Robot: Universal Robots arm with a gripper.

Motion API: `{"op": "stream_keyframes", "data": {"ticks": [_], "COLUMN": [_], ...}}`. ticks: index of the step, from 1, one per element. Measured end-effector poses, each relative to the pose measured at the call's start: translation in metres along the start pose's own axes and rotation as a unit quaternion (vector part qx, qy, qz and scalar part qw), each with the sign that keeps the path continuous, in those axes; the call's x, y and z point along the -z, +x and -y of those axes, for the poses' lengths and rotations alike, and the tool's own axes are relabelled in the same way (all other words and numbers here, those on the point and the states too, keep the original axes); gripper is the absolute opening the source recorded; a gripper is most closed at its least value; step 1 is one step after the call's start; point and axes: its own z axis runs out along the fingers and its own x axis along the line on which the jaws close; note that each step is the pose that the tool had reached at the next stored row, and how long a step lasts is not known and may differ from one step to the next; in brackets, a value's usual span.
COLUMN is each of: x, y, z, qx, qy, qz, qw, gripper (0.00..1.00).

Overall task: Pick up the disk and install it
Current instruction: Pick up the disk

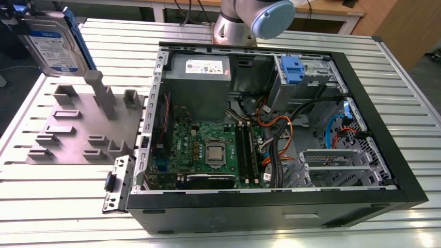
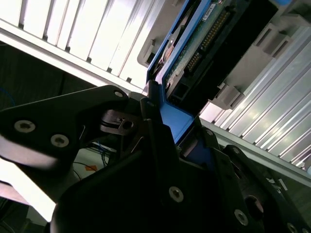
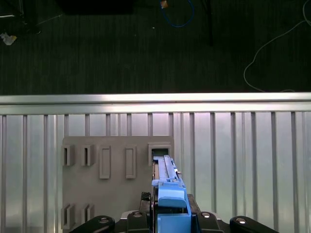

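The disk is a silver drive with a white-and-blue label and a blue frame. It hangs upright at the exterior view's far left, above the grey slotted fixture. My gripper is shut on its top edge. In the first wrist view the gripper clamps the disk's blue frame, and the drive points down toward a slot in the fixture. In the second wrist view a dark finger presses the blue frame, with the drive's circuit side beyond it.
An open black computer case lies on the ribbed metal table, to the fixture's right in the exterior view. Inside are a grey power supply, a motherboard, cables and a drive bay with a blue latch. The arm's base stands behind the case.
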Motion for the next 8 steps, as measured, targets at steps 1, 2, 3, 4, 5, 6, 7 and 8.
{"op": "stream_keyframes", "data": {"ticks": [1,2,3,4,5,6,7,8], "x": [0.0003,0.0006,0.0009,0.0012,0.0015,0.0017,0.002,0.0022], "y": [0.0,0.0,0.0,0.0,0.0,0.0,0.0,-0.0001], "z": [0.0,0.0,0.0,0.0,0.0,0.0,0.0,0.0], "qx": [0.0,0.0,0.0,0.0,0.0,0.0,0.0,0.0], "qy": [0.0,0.0001,0.0001,0.0,0.0,0.0,0.0,0.0], "qz": [0.0,0.0,0.0,0.0,0.0,0.0,0.0,0.0], "qw": [1.0,1.0,1.0,1.0,1.0,1.0,1.0,1.0], "gripper": [0.36,0.36,0.36,0.36,0.36,0.36,0.36,0.36]}}
